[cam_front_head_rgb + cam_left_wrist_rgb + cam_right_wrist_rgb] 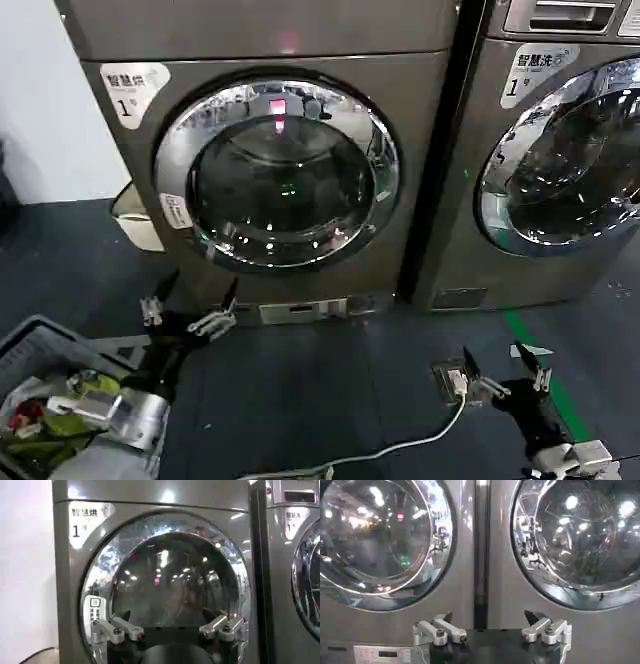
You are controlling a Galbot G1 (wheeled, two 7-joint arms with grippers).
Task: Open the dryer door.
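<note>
- Left gripper (188, 312) has its fingers spread wide with nothing in them, held low in front of the dryer door (277, 173) (shut, round and chrome-ringed).
- Right gripper (505, 368) is spread wide too, also empty, low near the floor off to the right.
- Right wrist view catches the second machine (570, 535) beside it.
- Head view has a basket (40, 345) at the left.

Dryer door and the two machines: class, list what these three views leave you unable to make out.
- Dryer door handle or latch: head view, lost in chrome glare.
- Drum contents: left wrist view, reflections on the glass hide them.
- Second machine: head view, cut by the right edge.
- Fine print on the labels: too small to read.
</note>
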